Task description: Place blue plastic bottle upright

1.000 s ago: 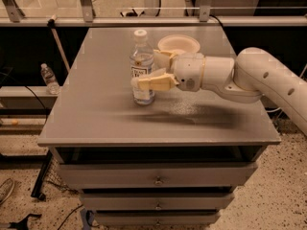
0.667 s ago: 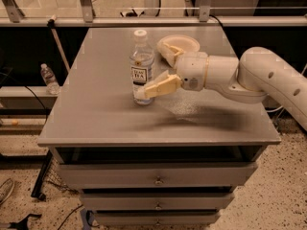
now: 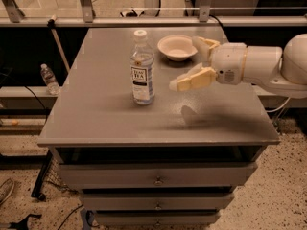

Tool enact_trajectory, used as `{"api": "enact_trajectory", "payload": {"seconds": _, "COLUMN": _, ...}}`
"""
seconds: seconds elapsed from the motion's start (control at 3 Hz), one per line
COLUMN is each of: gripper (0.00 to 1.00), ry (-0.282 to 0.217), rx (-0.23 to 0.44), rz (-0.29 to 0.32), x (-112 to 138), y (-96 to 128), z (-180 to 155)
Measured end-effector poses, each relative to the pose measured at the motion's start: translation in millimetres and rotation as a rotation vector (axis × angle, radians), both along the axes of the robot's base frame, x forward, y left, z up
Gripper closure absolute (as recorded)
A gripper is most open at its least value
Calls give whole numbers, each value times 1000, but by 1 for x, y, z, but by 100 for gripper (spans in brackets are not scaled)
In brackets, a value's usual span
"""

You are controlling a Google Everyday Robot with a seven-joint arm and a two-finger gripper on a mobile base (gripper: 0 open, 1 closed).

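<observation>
The blue plastic bottle [image 3: 142, 69] stands upright on the grey table [image 3: 96, 114], left of centre. It is clear with a white cap and a pale label with a black text panel. My gripper [image 3: 194, 61] is to the right of the bottle, raised above the table and apart from it. Its two cream fingers [image 3: 191, 79] are spread wide and hold nothing. The white arm reaches in from the right edge.
A white bowl [image 3: 177, 47] sits at the back of the table, just behind the gripper. A small clear water bottle [image 3: 49, 79] stands on a ledge to the left. Drawers [image 3: 156, 179] run below the table top. A railing crosses behind.
The gripper has let go of the bottle, opened and drawn back to the right. The bottle stays standing upright on the table.
</observation>
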State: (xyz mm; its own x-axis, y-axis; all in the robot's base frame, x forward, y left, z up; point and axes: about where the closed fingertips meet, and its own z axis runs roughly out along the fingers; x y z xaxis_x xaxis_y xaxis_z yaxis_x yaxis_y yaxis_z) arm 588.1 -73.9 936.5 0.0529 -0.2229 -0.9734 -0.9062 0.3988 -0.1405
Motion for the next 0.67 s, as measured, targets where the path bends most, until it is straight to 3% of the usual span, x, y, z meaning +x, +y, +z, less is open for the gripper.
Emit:
{"api": "enact_trajectory", "payload": {"seconds": 0.33, "gripper": 0, "ry": 28, "rx": -74, "rz": -112, "x": 3, "y": -59, "z": 11}}
{"api": "enact_trajectory", "payload": {"seconds": 0.67, "gripper": 0, "ry": 38, "rx": -81, "rz": -128, "x": 5, "y": -67, "z": 9}}
